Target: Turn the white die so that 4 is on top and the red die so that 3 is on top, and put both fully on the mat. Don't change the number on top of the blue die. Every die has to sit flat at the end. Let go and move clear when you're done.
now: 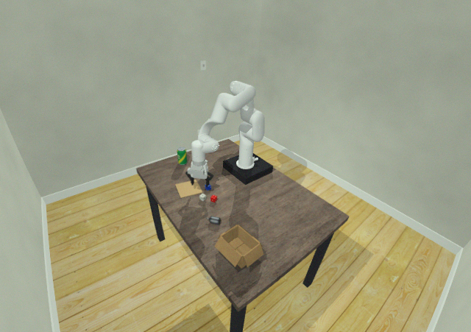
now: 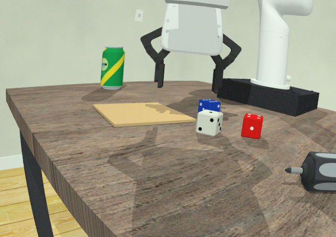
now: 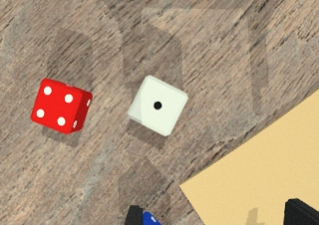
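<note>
The white die (image 1: pixel 202 197) (image 2: pixel 207 124) (image 3: pixel 164 111) sits flat on the table with 1 on top, off the mat (image 1: pixel 184 190) (image 2: pixel 130 117) (image 3: pixel 279 160) near its corner. The red die (image 1: pixel 213 198) (image 2: pixel 251 124) (image 3: pixel 55 108) sits flat on the table with 4 on top and 1 on a side. The blue die (image 1: pixel 207 188) (image 2: pixel 205 105) (image 3: pixel 150 219) sits flat off the mat, behind the white die in the exterior view, several pips on top; the wrist view mostly cuts it off. My gripper (image 1: pixel 199 184) (image 2: pixel 188 89) (image 3: pixel 217 216) is open and empty above the mat and blue die.
A green can (image 1: pixel 182 156) (image 2: pixel 112 67) stands behind the mat. A dark screwdriver (image 1: pixel 215 220) (image 2: pixel 316 171) lies on the near side of the red die. An open cardboard box (image 1: pixel 249 258) stands farther along the table. The black robot base (image 1: pixel 247 175) (image 2: pixel 268 101) is behind the dice.
</note>
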